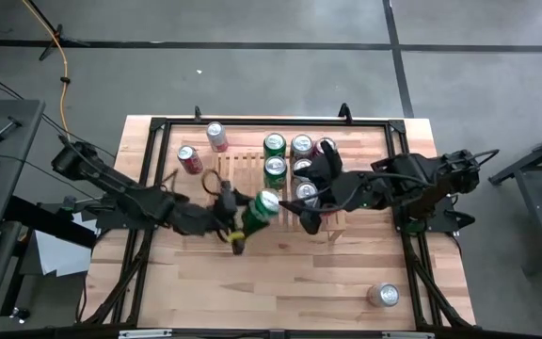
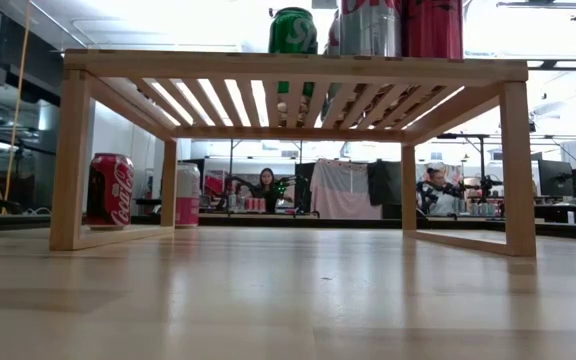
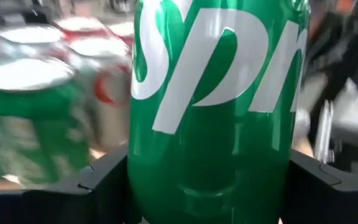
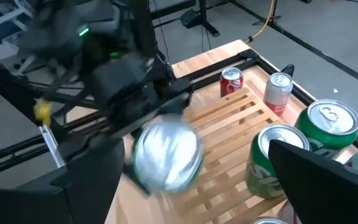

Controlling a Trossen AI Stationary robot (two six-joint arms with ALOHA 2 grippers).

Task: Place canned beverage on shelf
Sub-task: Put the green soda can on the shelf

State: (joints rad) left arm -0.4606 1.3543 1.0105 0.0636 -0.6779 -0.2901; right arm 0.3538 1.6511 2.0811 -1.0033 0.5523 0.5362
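Observation:
My left gripper (image 1: 250, 217) is shut on a green canned beverage (image 1: 263, 209), held above the near left part of the shelf (image 1: 238, 168). The shelf is a low rack of light wooden slats (image 2: 298, 68). Several green, silver and red cans (image 1: 301, 168) stand on its right half. My right gripper (image 4: 197, 186) hangs open above the shelf's right part, just right of the held can, with nothing between its fingers. In the right wrist view the held can's silver end (image 4: 166, 155) faces me. My left gripper pinches the green can's round side wall (image 3: 166, 186) between its two fingers (image 3: 98, 183), one on each side. The fingers come nearly level from the table's left and lie across the can. The can is lifted clear of the shelf and tilted, its silver top (image 1: 267, 200) toward the standing cans.
A red can (image 1: 189, 158) and a pink can (image 1: 216, 137) stand on the table left of the shelf. A silver can (image 1: 382, 295) stands near the front right corner. The black frame (image 1: 252, 122) runs along the table's far edge. People sit in the room beyond.

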